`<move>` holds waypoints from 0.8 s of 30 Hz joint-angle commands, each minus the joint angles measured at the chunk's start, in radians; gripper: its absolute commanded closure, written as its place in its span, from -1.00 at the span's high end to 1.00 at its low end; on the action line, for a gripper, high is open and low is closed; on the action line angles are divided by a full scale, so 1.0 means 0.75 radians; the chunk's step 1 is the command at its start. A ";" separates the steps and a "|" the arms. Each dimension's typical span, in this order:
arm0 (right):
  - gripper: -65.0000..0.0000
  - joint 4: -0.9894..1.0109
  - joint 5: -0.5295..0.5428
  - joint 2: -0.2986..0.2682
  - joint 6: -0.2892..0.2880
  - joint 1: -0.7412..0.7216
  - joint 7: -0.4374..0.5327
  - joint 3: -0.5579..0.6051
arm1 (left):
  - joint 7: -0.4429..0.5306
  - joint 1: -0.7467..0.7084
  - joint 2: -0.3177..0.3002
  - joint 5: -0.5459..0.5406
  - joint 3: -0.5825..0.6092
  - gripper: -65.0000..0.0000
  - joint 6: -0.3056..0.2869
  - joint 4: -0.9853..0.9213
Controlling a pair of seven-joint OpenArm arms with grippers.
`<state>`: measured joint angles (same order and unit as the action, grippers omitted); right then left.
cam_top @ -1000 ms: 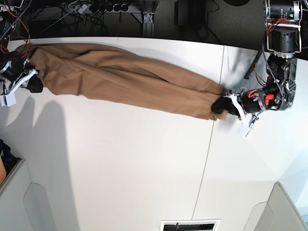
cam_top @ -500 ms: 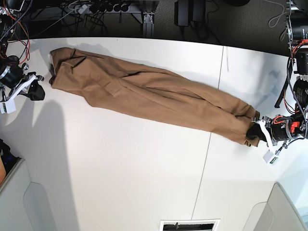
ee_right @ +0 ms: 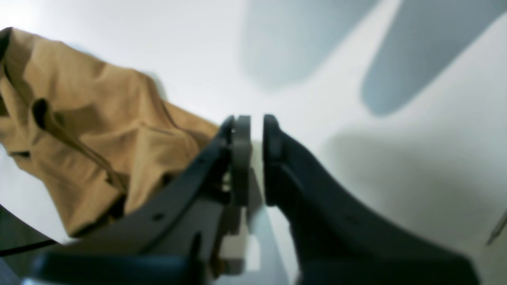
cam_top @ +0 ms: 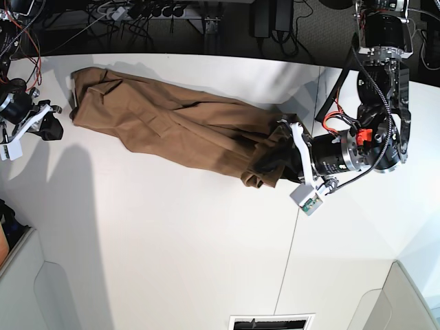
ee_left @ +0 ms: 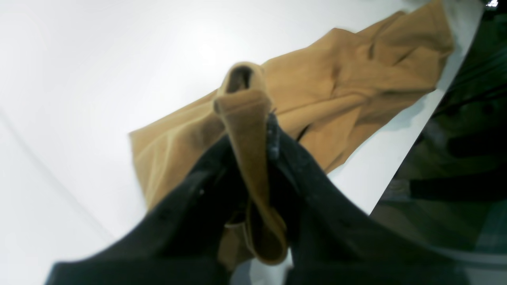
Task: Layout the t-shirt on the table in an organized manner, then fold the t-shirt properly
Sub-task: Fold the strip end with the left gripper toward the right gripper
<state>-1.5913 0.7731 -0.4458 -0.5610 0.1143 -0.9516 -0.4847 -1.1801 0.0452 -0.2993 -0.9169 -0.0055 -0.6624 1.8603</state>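
From my remote seat: the shirt (cam_top: 179,127) is a long bunched strip along the far side of the table (cam_top: 172,240). My left gripper (cam_top: 278,157) is clamped on the strip's end, which is doubled back onto the shirt. The right gripper (ee_right: 253,130) sits just off the shirt's other end, jaws parted a crack, nothing in them.
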 commanded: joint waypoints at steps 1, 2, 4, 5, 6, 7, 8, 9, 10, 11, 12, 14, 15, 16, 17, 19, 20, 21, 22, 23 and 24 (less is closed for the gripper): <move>-0.63 -0.024 0.021 -0.024 -0.005 0.001 0.021 -0.012 | 0.033 0.025 0.009 -0.023 0.021 -1.00 -0.006 0.004; -0.48 -0.024 0.021 -0.021 -0.005 0.013 0.021 -0.012 | 0.043 0.025 0.021 0.008 0.052 -1.00 -0.006 -0.016; -0.19 -0.024 0.022 -0.018 -0.004 0.032 0.020 -0.012 | 0.076 0.025 0.045 0.092 0.115 -1.00 -0.006 -0.075; -0.07 -0.024 0.026 -0.017 -0.005 0.040 0.020 -0.012 | 0.103 0.025 0.053 0.123 0.145 -0.88 -0.006 -0.109; 0.00 -0.024 0.027 -0.014 -0.005 0.045 0.020 -0.012 | 0.140 0.025 0.052 0.136 0.178 -0.61 -0.006 -0.140; 0.02 -0.024 0.030 -0.014 -0.005 0.053 0.021 -0.012 | 0.165 0.024 0.051 0.140 0.207 -0.33 -0.006 -0.163; 0.02 -0.024 0.047 -0.015 -0.005 0.060 0.020 -0.012 | 0.172 0.023 0.051 0.140 0.234 -0.08 -0.005 -0.174; 0.02 -0.024 0.054 -0.015 -0.005 0.067 0.015 -0.012 | 0.172 0.024 0.051 0.139 0.264 0.11 -0.005 -0.177; 0.02 -0.024 0.067 -0.015 -0.005 0.074 0.001 -0.012 | 0.172 0.024 0.052 0.132 0.292 0.20 -0.005 -0.177; 0.02 -0.024 0.086 -0.015 -0.007 0.085 -0.011 -0.012 | 0.173 0.024 0.053 0.119 0.318 0.22 -0.005 -0.177; 0.02 -0.024 0.098 -0.014 -0.007 0.095 -0.026 -0.012 | 0.172 0.024 0.054 0.108 0.342 0.22 -0.004 -0.177; 0.03 -0.023 0.108 -0.014 -0.006 0.124 -0.044 -0.012 | 0.171 0.024 0.073 0.100 0.374 0.22 0.002 -0.177; 0.10 -0.023 0.108 -0.014 -0.007 0.141 -0.044 -0.012 | 0.172 0.025 0.091 0.089 0.381 0.22 0.006 -0.177; 0.19 -0.023 0.107 -0.014 -0.006 0.157 -0.043 -0.012 | 0.174 0.026 0.111 0.072 0.381 0.22 0.005 -0.177; 0.28 -0.023 0.105 -0.014 -0.006 0.171 -0.043 -0.012 | 0.177 0.033 0.137 0.047 0.381 0.22 0.004 -0.177; 0.37 -0.023 0.089 -0.008 -0.006 0.194 -0.038 -0.012 | 0.178 0.052 0.183 0.011 0.381 0.22 -0.006 -0.177; 0.37 -0.023 0.076 0.002 -0.005 0.200 -0.038 -0.014 | 0.178 0.064 0.202 0.010 0.381 0.22 -0.006 -0.177; 0.37 -0.023 0.066 0.018 -0.005 0.200 -0.039 -0.015 | 0.178 0.076 0.214 0.011 0.381 0.22 -0.006 -0.177; 0.37 -0.023 0.058 0.039 -0.005 0.200 -0.039 -0.016 | 0.177 0.086 0.221 0.011 0.381 0.22 -0.006 -0.177; 0.37 -0.023 0.056 0.063 -0.006 0.199 -0.039 -0.016 | 0.173 0.096 0.221 0.012 0.381 0.22 -0.006 -0.177; 0.37 -0.023 0.056 0.089 -0.006 0.199 -0.039 -0.016 | 0.166 0.099 0.220 0.014 0.380 0.22 -0.006 -0.177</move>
<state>-1.5955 0.8150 -0.3702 -0.5613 0.2657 -0.9699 -0.4938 -1.0691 0.1047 -0.1329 -0.8867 0.2825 -0.6598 1.7119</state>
